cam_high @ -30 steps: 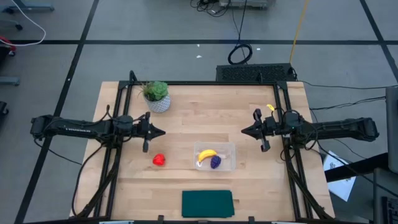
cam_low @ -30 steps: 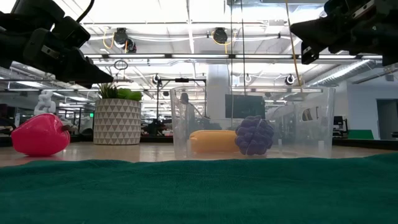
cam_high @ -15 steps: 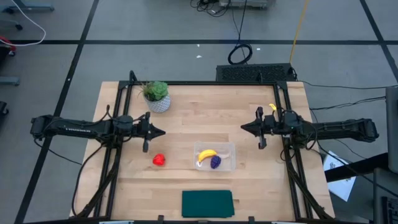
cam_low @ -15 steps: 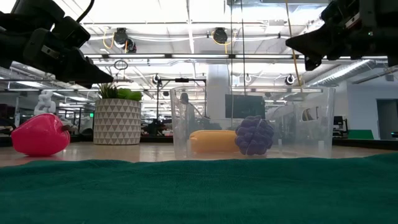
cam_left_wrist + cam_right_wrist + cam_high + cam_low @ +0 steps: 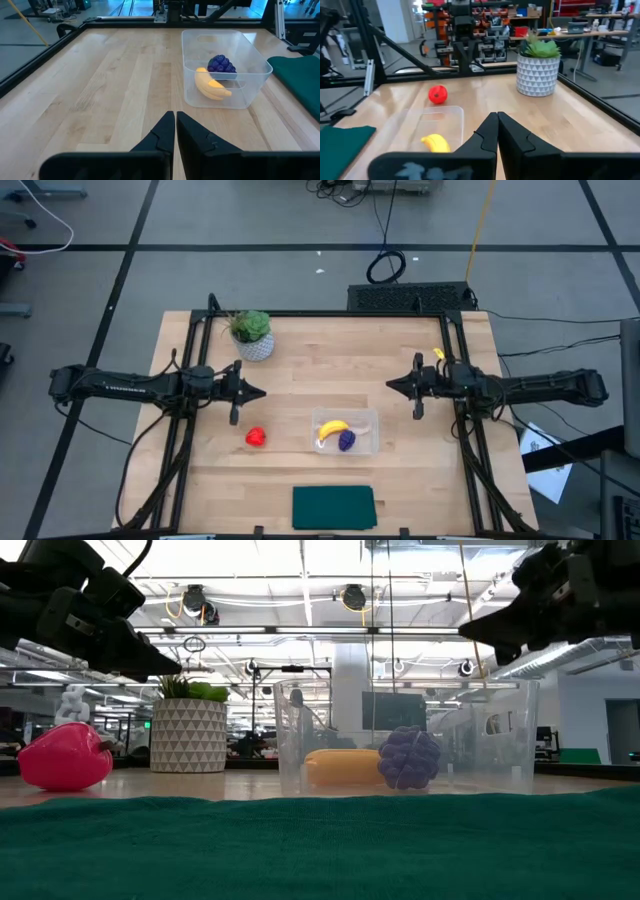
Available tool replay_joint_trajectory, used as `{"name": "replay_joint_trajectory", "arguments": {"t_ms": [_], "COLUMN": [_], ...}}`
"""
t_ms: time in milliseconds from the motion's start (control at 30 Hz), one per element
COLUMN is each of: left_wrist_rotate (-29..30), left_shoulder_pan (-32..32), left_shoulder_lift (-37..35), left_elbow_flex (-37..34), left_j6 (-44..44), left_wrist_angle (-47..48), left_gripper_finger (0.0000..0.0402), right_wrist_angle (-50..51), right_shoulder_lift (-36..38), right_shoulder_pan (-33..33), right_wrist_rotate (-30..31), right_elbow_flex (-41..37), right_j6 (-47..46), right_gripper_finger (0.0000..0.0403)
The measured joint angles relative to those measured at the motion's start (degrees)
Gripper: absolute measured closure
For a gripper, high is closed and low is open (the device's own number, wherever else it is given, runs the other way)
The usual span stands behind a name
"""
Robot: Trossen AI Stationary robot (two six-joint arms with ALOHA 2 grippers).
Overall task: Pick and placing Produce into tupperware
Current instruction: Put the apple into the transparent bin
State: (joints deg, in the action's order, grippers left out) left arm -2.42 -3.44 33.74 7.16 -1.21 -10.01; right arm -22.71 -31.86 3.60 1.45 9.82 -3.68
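One camera hangs overhead, looking straight down on the whole wooden worktop (image 5: 330,370) and both arms. A second sits at worktop height, close behind the green mat (image 5: 320,845), facing level across into the room. Each wrist camera looks forward over its own end effector, from opposite sides. All four views share the clear tupperware (image 5: 346,432) holding the banana (image 5: 212,85).

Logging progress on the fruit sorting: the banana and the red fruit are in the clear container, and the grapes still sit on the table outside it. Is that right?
Not quite: the two are swapped. The high view shows the grapes lying beside the banana in the clear container, while the red fruit sits on the table outside it.
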Motion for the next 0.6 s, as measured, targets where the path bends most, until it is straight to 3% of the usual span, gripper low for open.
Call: {"name": "replay_joint_trajectory", "arguments": {"t_ms": [600], "left_wrist_rotate": [0.0], "left_shoulder_pan": [0.0], "left_shoulder_lift": [0.0], "left_elbow_flex": [0.0], "left_j6": [0.2], "left_wrist_angle": [0.0], "left_gripper_finger": [0.0378], "right_wrist_angle": [-14.2], "right_shoulder_lift": [2.3], "right_shoulder_pan": [-2.2], "right_wrist_rotate": [-0.5], "right_elbow_flex": [-7.1], "right_j6": [-0.4], "right_gripper_finger": [0.0403]}}
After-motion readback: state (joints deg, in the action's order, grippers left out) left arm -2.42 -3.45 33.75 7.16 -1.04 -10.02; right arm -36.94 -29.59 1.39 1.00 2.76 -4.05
